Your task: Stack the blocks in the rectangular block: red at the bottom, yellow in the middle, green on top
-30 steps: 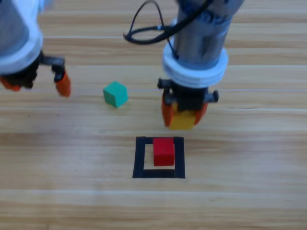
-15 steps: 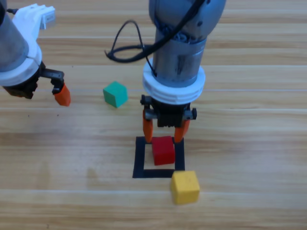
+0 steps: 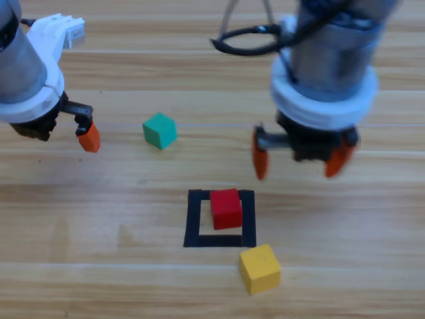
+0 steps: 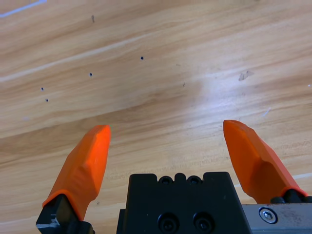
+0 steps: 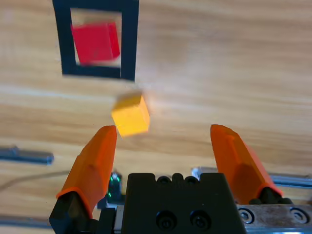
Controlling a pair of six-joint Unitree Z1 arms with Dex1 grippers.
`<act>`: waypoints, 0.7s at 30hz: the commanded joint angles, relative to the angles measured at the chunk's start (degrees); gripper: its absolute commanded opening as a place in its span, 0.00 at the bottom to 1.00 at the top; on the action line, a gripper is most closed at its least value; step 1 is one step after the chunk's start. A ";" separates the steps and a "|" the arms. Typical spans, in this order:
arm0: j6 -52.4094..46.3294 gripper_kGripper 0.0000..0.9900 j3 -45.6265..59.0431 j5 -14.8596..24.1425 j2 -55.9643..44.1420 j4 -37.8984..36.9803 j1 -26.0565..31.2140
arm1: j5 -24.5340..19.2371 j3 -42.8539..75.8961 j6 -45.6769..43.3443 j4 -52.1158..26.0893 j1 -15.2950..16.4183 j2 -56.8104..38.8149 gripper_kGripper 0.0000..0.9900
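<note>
- From my remote station, the right arm's orange two-jawed pincer (image 3: 297,159) hangs above the wooden table (image 3: 358,266), jaws spread wide and holding nothing, up and to the right of the black tape square outline (image 3: 192,219).
- The small matte red cube (image 3: 226,208) sits on bare wood inside that outline, toward its upper right; its top edge reaches or covers the upper strip of tape.
- The small yellow cube (image 3: 259,268) lies on the table outside the square, just below its lower right corner and turned slightly askew; it does not touch the tape.
- In the right wrist view the yellow cube (image 5: 130,115) shows between the pincer (image 5: 164,146) and the tape outline (image 5: 129,44), nearer the jaw on that picture's left, with the red cube (image 5: 95,42) framed beyond it.
- The small teal-green cube (image 3: 159,130) rests alone on the table, well apart from the square, up and to its left.
- The left arm waits at the picture's left edge, its pincer (image 3: 58,133) left of the green cube; one orange tip shows from above.
- The left wrist view shows that pincer (image 4: 168,146) with jaws apart over plain wood grain.
</note>
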 commanded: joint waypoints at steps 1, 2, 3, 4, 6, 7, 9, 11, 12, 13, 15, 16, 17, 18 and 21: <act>3.17 1.00 -2.56 -0.08 1.80 -0.93 2.08 | 6.33 9.52 -5.83 -5.52 3.21 -3.60 0.92; 4.14 1.00 -3.26 -0.08 2.06 -0.93 2.08 | 5.46 9.70 -6.71 -5.52 3.82 -4.21 0.92; 5.02 1.00 -3.79 0.00 2.42 -1.01 2.08 | 4.66 9.87 -7.94 -5.52 4.44 -4.83 0.92; 6.42 1.00 -4.05 0.00 2.77 -1.72 2.17 | 3.17 10.31 -9.00 -5.43 5.23 -5.62 0.93; 9.41 1.00 -4.14 -0.08 3.91 -4.35 2.43 | 1.15 11.81 -13.39 -5.17 7.08 -6.14 0.93; 10.91 1.00 -4.05 -0.26 4.53 -5.76 2.61 | 0.18 12.33 -15.50 -4.99 7.69 -5.62 0.93; 13.19 1.00 -4.14 -0.44 5.93 -8.40 2.61 | -1.84 12.69 -19.10 -4.82 9.10 -2.54 0.93; 15.56 1.00 -3.96 -1.67 7.43 -11.30 2.61 | -2.72 12.60 -19.37 -4.47 10.68 1.24 0.93; 16.36 1.00 -3.87 -2.28 8.22 -12.18 2.61 | -2.72 12.51 -19.54 -4.29 11.56 2.56 0.93; 17.50 1.00 -3.96 -2.55 9.18 -12.97 2.61 | -2.72 12.16 -19.54 -4.29 12.35 3.44 0.93; 18.90 1.00 -4.58 -2.81 11.03 -13.67 2.61 | -1.84 11.19 -19.63 -4.29 12.61 3.52 0.93; 18.99 1.00 -5.02 -2.99 12.00 -14.11 2.61 | -1.05 10.84 -20.16 -4.29 12.61 3.17 0.93; 19.34 1.00 -5.81 -3.07 12.87 -14.11 2.61 | -0.61 10.58 -20.07 -4.29 12.61 2.91 0.93; 20.75 1.00 -6.69 -4.57 13.58 -14.11 2.61 | -0.08 10.31 -19.98 -4.29 12.61 3.08 0.93; 22.42 1.00 -8.09 -4.92 14.02 -13.76 2.61 | 2.12 9.61 -19.37 -4.55 12.53 4.05 0.93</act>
